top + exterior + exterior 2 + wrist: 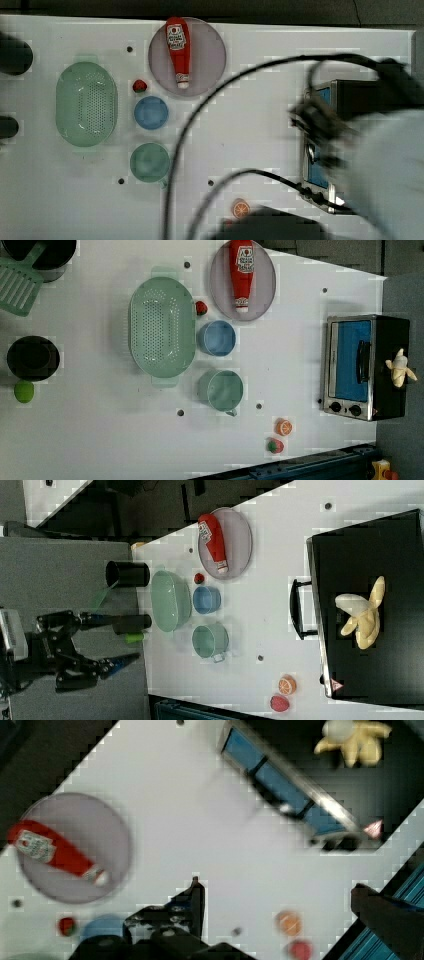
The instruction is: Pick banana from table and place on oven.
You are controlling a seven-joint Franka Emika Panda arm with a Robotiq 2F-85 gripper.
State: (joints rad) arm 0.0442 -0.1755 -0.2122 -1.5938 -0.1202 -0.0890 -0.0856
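Observation:
The pale yellow, peeled banana (pixel 362 612) lies on the black top of the oven (pixel 380 545), clear of the gripper. In the left view the banana (pixel 400 369) sits at the oven's (pixel 350 365) right side, above the blue glass door. The wrist view looks down on the banana (pixel 352 740) and the oven (pixel 280 785) from a distance. My gripper (pixel 276 886) is open, with its fingers (pixel 195 895) spread wide and nothing between them. In the top view the blurred arm and gripper (pixel 320 125) hang over the oven (pixel 320 170). The white table (pixel 300 340) carries everything.
A ketchup bottle (pixel 241 270) lies on a grey plate (pixel 265 285). A green colander (pixel 161 326), a blue cup (pixel 217 337) and a green cup (pixel 222 390) stand mid-table. An orange slice (pixel 284 427) and a strawberry (pixel 275 445) lie near the table's edge. Black cables (pixel 200 115) cross the top view.

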